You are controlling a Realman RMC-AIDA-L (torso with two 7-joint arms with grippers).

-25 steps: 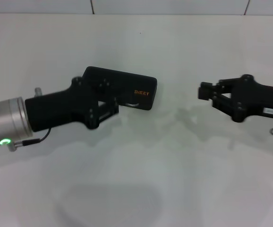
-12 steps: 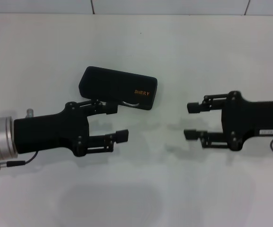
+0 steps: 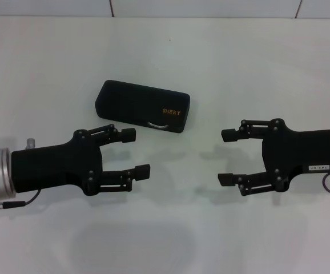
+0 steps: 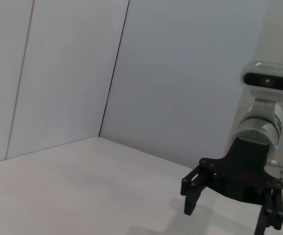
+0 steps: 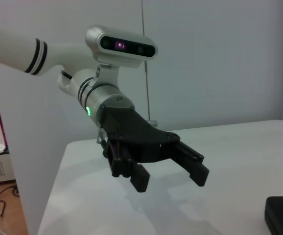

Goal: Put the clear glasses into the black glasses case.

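The black glasses case (image 3: 142, 107) lies with its lid down on the white table, orange "SHERY" lettering and silver clasp facing me. One corner of the black glasses case (image 5: 282, 215) shows in the right wrist view. The clear glasses show in no view. My left gripper (image 3: 136, 153) hovers open and empty just in front of the case, clear of it. My right gripper (image 3: 226, 157) is open and empty to the right of the case, facing the left one. The left wrist view shows the right gripper (image 4: 227, 218) across the table, and the right wrist view shows the left gripper (image 5: 171, 179).
The white table (image 3: 170, 51) runs back to a tiled wall. In the right wrist view the table's edge (image 5: 58, 171) drops off behind the left arm, with that arm's wrist camera (image 5: 127, 45) above.
The left gripper has pulled back from over the case toward me and opened. The right gripper has also opened and shifted nearer. The case has not moved.
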